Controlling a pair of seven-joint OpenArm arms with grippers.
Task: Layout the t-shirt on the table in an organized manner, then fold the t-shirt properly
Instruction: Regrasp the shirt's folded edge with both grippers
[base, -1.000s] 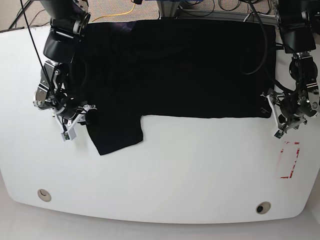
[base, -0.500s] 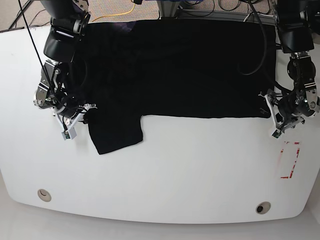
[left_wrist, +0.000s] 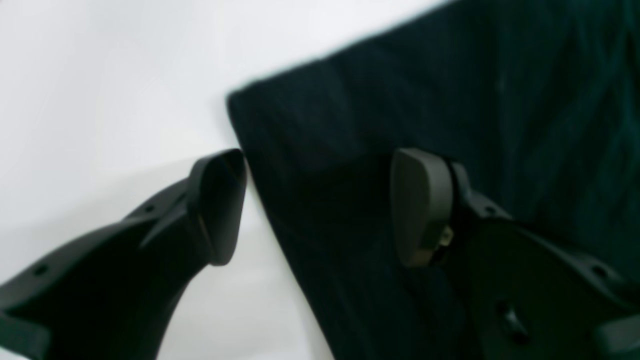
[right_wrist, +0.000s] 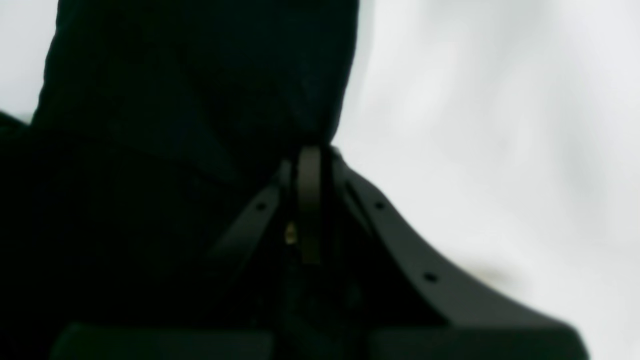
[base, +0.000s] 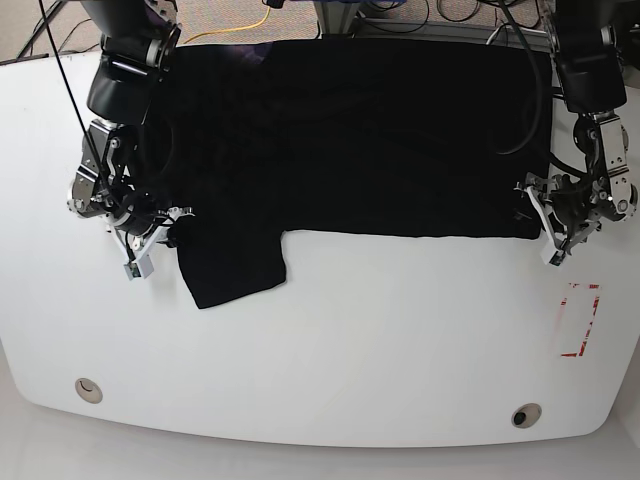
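Note:
The black t-shirt (base: 350, 140) lies spread flat over the far half of the white table (base: 380, 340), one sleeve (base: 235, 265) pointing to the near side. My right gripper (base: 172, 228) is shut on that sleeve's outer edge; in the right wrist view its fingers (right_wrist: 310, 165) meet on dark cloth (right_wrist: 200, 75). At the shirt's bottom corner (left_wrist: 240, 100) my left gripper (left_wrist: 320, 205) stands open. One fingertip (left_wrist: 220, 205) is over bare table and the other (left_wrist: 422, 205) over the cloth. In the base view the left gripper (base: 538, 222) sits at the shirt's right end.
A red tape rectangle (base: 580, 320) marks the table near the right edge. Two small round holes (base: 88, 389) (base: 524, 415) sit by the front edge. Cables, one of them yellow (base: 245, 25), lie on the floor beyond the far edge.
My left gripper has moved away from the red tape toward the far side, up to the shirt's corner. The right gripper and the sleeve have barely shifted.

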